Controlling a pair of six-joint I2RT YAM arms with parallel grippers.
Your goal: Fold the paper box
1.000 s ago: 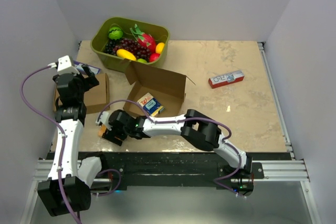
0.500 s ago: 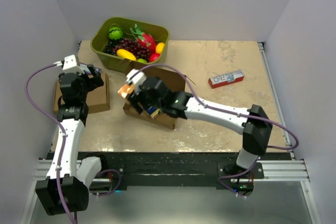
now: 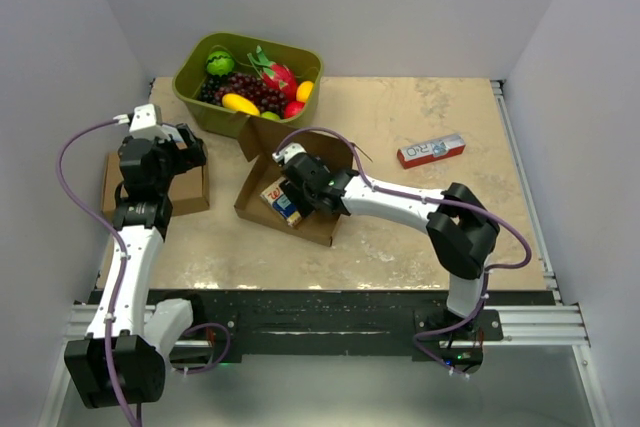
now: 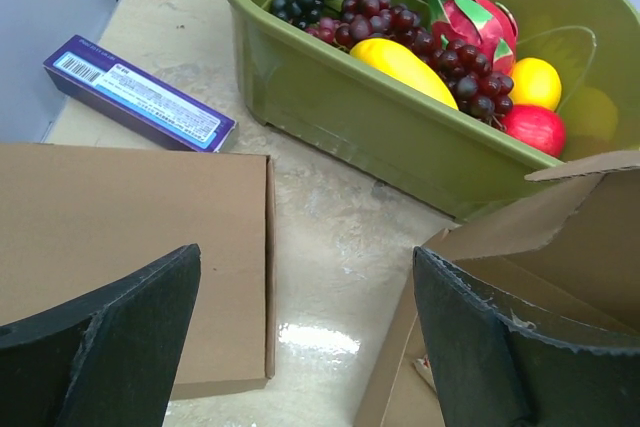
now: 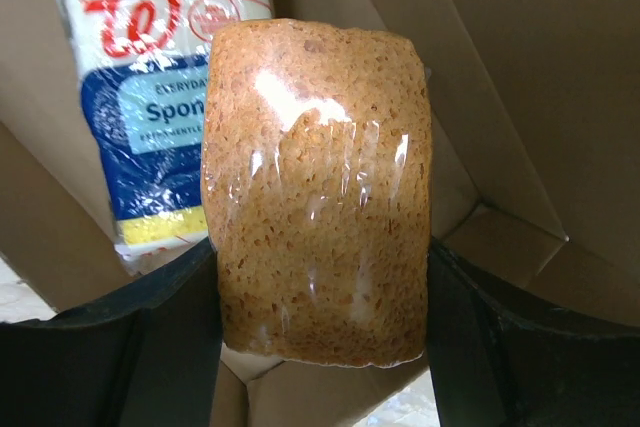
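1. We see the right claw (image 5: 318,332) clenched on a wrapped brown sponge (image 5: 315,187), its fingers pressing both sides.
2. Claw and sponge sit inside the open paper box (image 5: 520,97), where a blue sponge packet (image 5: 160,107) also lies.
3. That box lies mid-bench (image 3: 450,217), just in front of the green fruit tub (image 3: 190,82).
4. The left claw (image 4: 305,337) hangs released between a closed brown box (image 4: 130,217) and the paper box.

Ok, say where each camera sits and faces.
Top: above and behind, looking down on the table; left arm and right arm show.
Left wrist: on the left hand, facing the green tub and closed box; its open fingers show.
Right wrist: on the right hand, facing into the open box; its fingers grip a sponge.
Shared: the open box appears in all three.
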